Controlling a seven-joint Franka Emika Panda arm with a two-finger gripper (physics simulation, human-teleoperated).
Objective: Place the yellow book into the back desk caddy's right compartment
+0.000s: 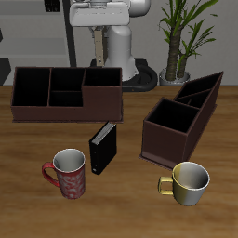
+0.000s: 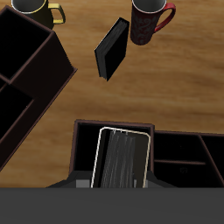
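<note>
My gripper (image 1: 98,37) is shut on the yellow book (image 1: 98,48), which hangs upright and edge-on behind and above the back desk caddy (image 1: 28,104). In the wrist view the pale, speckled book (image 2: 121,159) shows end-on, held over the caddy's wide right compartment (image 2: 85,149), with the dark caddy wall (image 2: 114,125) just beyond it. In the exterior view that compartment (image 1: 104,76) is the caddy's end nearest the table's middle. My fingertips are hidden by the book.
A black book (image 1: 103,147) (image 2: 111,48) stands in front of the back caddy. A red mug (image 1: 68,172) (image 2: 150,19) and a yellow mug (image 1: 189,181) (image 2: 35,9) stand near the front edge. A slanted dark caddy (image 1: 181,116) (image 2: 26,79) stands beside them.
</note>
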